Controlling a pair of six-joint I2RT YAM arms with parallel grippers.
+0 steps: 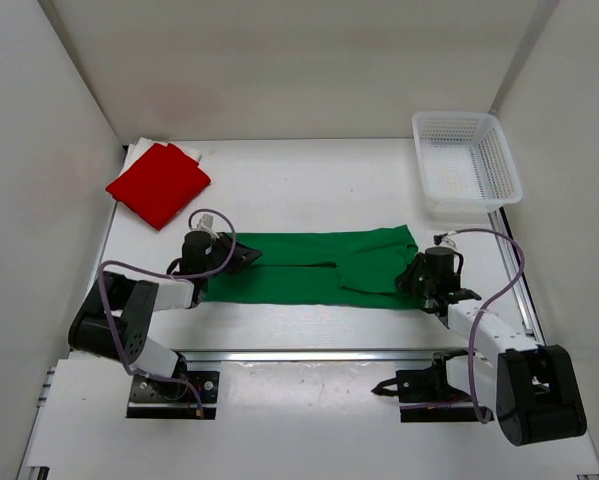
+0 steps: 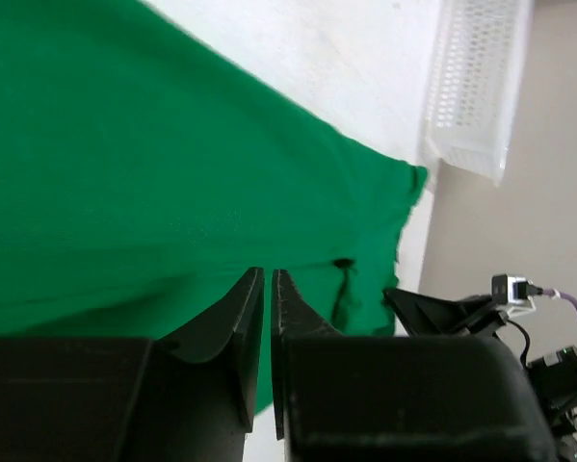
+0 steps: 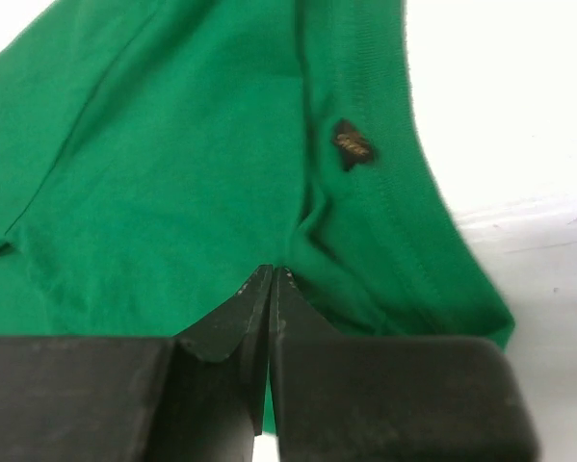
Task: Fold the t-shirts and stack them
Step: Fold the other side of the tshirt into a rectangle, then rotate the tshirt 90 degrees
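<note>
At back left the red t-shirt [image 1: 159, 183] lies folded on the white t-shirt [image 1: 143, 146]. My left tool [image 2: 266, 274] and right tool [image 3: 272, 271], both nearly closed, are empty over each end of the green t-shirt [image 1: 309, 265] at mid worktop [image 1: 309, 180]. Next, I think, the right one must open to grip it.

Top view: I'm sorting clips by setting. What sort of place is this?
Probably a robot test booth, not a home: plain white walls box in a white table, with the left arm and right arm bolted at its near edge.

Basket [image 1: 457, 118], red shirt [image 1: 159, 183]: far corners
</note>
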